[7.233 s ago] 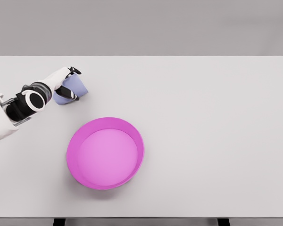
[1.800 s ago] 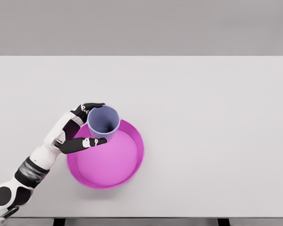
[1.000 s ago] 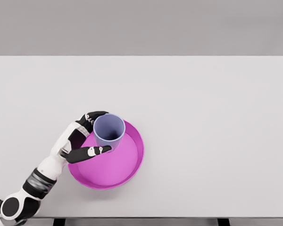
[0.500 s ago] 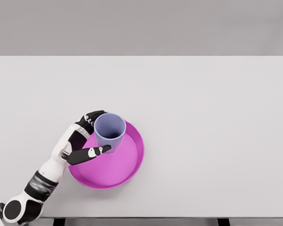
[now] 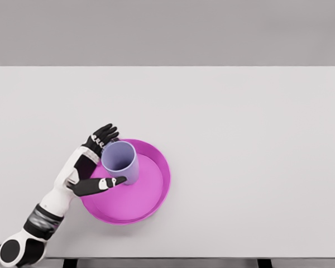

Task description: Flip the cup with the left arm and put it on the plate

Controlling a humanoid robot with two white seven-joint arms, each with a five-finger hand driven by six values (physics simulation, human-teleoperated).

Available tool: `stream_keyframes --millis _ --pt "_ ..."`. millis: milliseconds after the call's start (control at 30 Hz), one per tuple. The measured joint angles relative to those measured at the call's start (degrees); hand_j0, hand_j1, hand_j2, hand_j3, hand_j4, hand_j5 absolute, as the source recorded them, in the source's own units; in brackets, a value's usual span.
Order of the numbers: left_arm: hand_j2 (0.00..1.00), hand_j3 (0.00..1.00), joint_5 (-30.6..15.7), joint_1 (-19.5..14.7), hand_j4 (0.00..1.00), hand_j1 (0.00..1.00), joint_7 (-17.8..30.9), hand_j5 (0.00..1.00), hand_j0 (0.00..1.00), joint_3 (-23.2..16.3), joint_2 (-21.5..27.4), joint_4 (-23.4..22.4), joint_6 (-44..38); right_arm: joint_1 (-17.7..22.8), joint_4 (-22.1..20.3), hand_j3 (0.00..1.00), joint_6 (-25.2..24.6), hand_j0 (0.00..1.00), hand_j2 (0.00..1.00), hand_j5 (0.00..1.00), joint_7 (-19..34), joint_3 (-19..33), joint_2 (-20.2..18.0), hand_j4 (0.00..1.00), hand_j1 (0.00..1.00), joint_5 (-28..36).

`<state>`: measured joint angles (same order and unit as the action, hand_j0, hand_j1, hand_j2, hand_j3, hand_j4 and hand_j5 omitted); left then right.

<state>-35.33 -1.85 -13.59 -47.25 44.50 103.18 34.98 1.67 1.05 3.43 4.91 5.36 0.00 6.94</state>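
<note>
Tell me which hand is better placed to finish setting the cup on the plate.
Left. The left hand is beside the upright cup, fingers spread around it, over the plate and its left rim. The right arm is not in view.

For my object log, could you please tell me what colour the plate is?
The plate is bright magenta pink, seen clearly in the head view.

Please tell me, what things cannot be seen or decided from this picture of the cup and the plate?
- Head view: the cup hides its own base, so contact with the plate is uncertain.
- Head view: the cup covers part of the left hand; whether its fingers touch the cup wall is unclear.
- The right arm is out of view.
- The left arm is cut off at the lower left edge.
</note>
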Motion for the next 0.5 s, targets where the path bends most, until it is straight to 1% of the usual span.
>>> stream_keyframes --millis 200,500 --pt "1.0 1.0 0.05 -0.09 1.0 1.0 0.04 1.0 1.0 0.92 0.56 -0.02 0.01 0.0 0.0 1.0 0.0 1.0 1.0 1.0 0.0 -0.01 0.0 1.0 1.0 0.0" --pt "1.0 1.0 0.21 0.0 1.0 1.0 0.11 1.0 1.0 1.09 1.85 -0.02 0.0 0.0 0.0 1.0 0.0 1.0 1.0 1.0 0.0 0.0 0.0 1.0 1.0 0.0"
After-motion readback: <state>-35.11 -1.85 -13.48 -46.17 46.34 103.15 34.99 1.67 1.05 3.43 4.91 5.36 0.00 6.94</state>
